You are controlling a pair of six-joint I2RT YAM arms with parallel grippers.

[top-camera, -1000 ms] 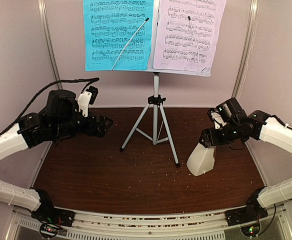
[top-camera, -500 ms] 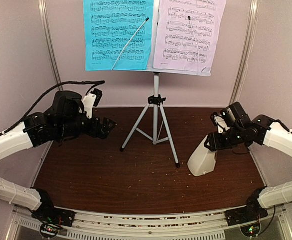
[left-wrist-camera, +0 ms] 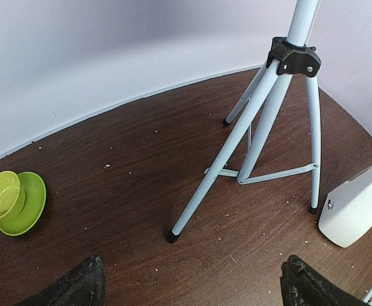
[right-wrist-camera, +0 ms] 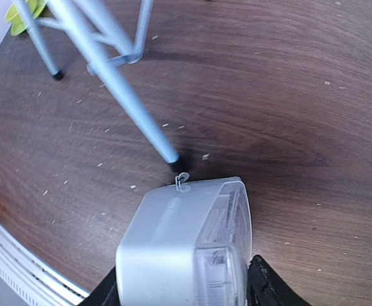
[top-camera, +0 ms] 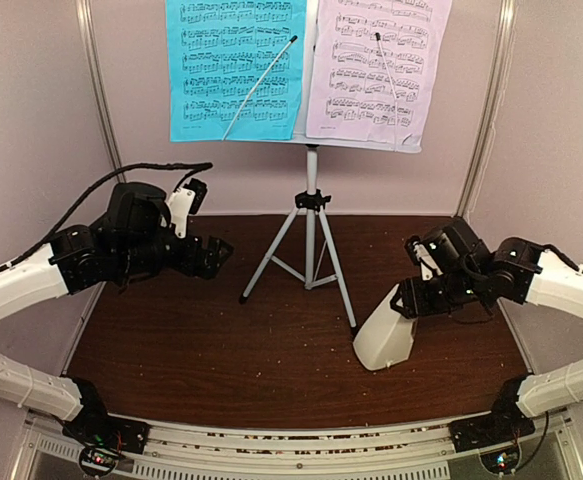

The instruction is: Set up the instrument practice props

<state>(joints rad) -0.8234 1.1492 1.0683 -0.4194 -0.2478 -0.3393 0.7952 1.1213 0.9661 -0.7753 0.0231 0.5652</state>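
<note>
Compared with a second ago, the cream metronome (top-camera: 383,338) now sits closer to the music stand's tripod (top-camera: 311,250). Its base has slid toward the tripod's near right foot and now lies just beside it. The body leans, with its narrow top tipped away from the tripod. The right gripper (top-camera: 411,298) has closed in from a wider spread and now clamps the metronome's upper part, one finger on each side in the wrist view (right-wrist-camera: 186,248). The left gripper (top-camera: 211,255) has edged slightly nearer the tripod's left side and hangs spread wide with nothing in it. The cyan page (top-camera: 236,68) and lilac page (top-camera: 376,70) rest unchanged on the desk above the tripod.
</note>
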